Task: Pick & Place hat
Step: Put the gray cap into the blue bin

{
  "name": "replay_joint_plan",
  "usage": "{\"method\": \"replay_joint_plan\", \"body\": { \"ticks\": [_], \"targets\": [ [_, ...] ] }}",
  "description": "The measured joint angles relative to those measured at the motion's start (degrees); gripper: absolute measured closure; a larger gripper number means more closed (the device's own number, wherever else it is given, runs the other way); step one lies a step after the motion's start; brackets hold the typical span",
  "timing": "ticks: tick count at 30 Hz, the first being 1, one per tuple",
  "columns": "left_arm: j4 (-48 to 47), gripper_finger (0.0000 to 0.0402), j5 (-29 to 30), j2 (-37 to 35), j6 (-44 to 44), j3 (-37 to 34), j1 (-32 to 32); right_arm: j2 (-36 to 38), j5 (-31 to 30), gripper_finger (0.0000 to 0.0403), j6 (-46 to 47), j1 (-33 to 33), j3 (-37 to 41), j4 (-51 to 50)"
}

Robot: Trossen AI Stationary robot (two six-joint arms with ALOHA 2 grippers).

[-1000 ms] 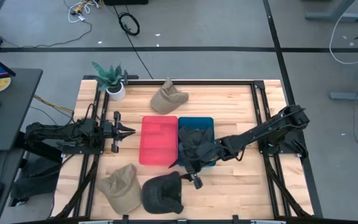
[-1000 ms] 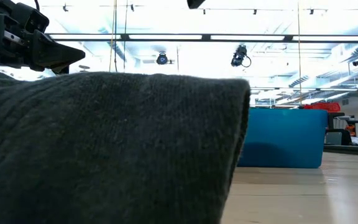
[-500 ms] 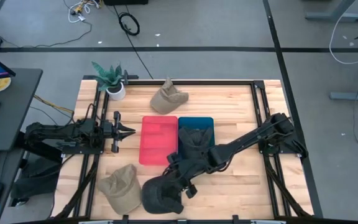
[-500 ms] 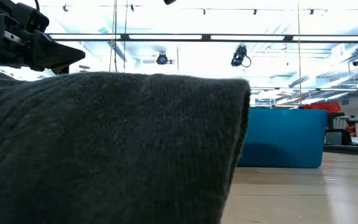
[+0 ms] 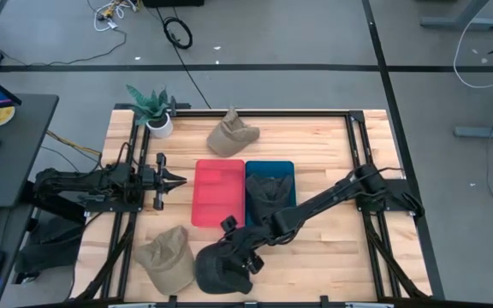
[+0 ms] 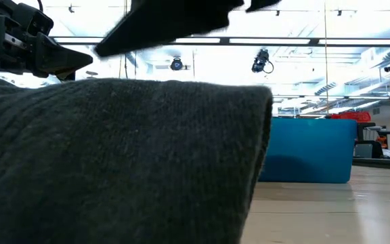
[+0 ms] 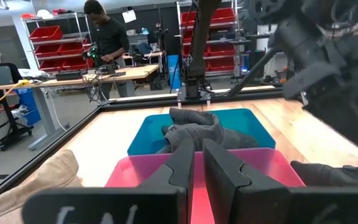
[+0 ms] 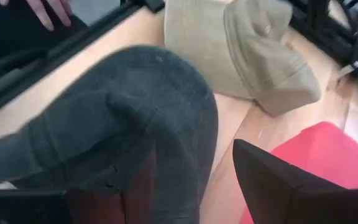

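A dark grey hat (image 5: 219, 269) lies on the table at the near edge and fills the low view's foreground (image 6: 114, 163). My right gripper (image 5: 240, 253) hangs open over the hat's far right part. In the right wrist view (image 8: 194, 152) one finger stands over the hat's crown (image 8: 135, 124) and the other beyond its rim. A second dark hat (image 5: 269, 192) lies in the blue bin (image 5: 289, 169). My left gripper (image 5: 168, 180) is shut and empty, to the left of the red bin (image 5: 219, 193). My right gripper comes at the dark grey hat from above, slanting from the table's right, fingers apart. One finger (image 8: 140, 180) is still above the hat's folded crown. The hat lies flat on the table.
A tan cap (image 5: 168, 258) lies beside the dark hat at the near left. Another tan hat (image 5: 232, 135) lies at the far side, next to a potted plant (image 5: 154, 109). A hand (image 8: 45, 9) shows beyond the table's near edge.
My right gripper has gone from the blue bin's near end toward the table's near left, down toward the dark grey hat. Its arm now shows blurred at the top of the low view. The hat on the table has not moved.
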State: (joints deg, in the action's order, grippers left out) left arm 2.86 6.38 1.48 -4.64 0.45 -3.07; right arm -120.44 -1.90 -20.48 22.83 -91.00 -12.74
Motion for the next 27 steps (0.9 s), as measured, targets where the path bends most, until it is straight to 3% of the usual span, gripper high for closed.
{"method": "replay_joint_plan", "body": {
  "ticks": [20, 24, 27],
  "targets": [
    [-0.1, 0.0362, 0.0, 0.0, 0.0, 0.0, 0.0, -8.8, 8.0, 0.0186, 3.0, -2.6, -0.1, 6.2],
    [-0.1, 0.0362, 0.0, 0.0, 0.0, 0.0, 0.0, -8.6, 9.0, 0.0223, 5.0, -2.8, -0.1, 6.7],
    [-0.1, 0.0362, 0.0, 0.0, 0.0, 0.0, 0.0, -8.3, 10.5, 0.0294, 5.2, -2.8, -0.1, 6.8]
  ]
}}
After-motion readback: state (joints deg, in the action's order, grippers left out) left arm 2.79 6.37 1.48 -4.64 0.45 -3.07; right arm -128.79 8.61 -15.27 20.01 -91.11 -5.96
